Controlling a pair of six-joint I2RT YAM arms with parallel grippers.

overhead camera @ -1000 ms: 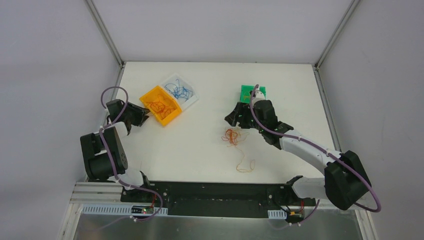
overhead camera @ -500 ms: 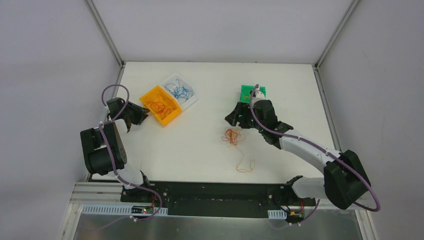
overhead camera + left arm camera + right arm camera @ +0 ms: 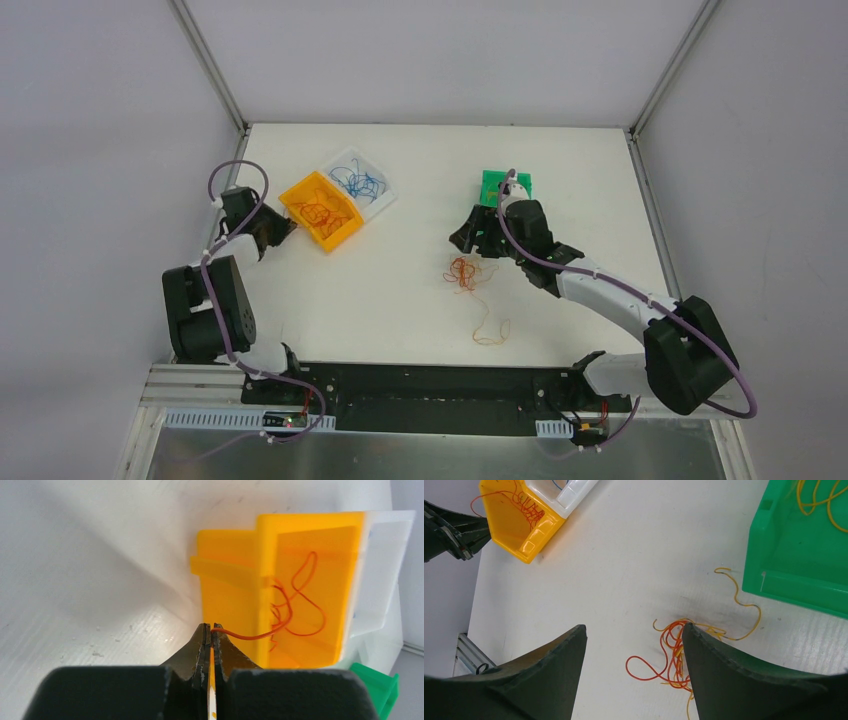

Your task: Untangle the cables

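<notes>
orange cable (image 3: 250, 637) apparently pinched by left pincer (image 3: 210, 628)

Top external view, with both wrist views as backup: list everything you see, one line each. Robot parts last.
table: one, white, under everything.
orange bin: one, orange-yellow, far left of the table.
white bin: one, white, touching the orange bin's far side.
green bin: one, green, far centre-right, partly behind the right arm.
blue cables: several, blue, in the white bin.
orange-red cables: several, orange-red, in the orange bin.
yellow cables: a few, yellow, in the green bin.
loose tangle: one, orange-red and yellow, mid-table.
left gripper: one, black, shut on an orange-red cable beside the orange bin.
right gripper: one, black, open above the loose tangle.
</notes>
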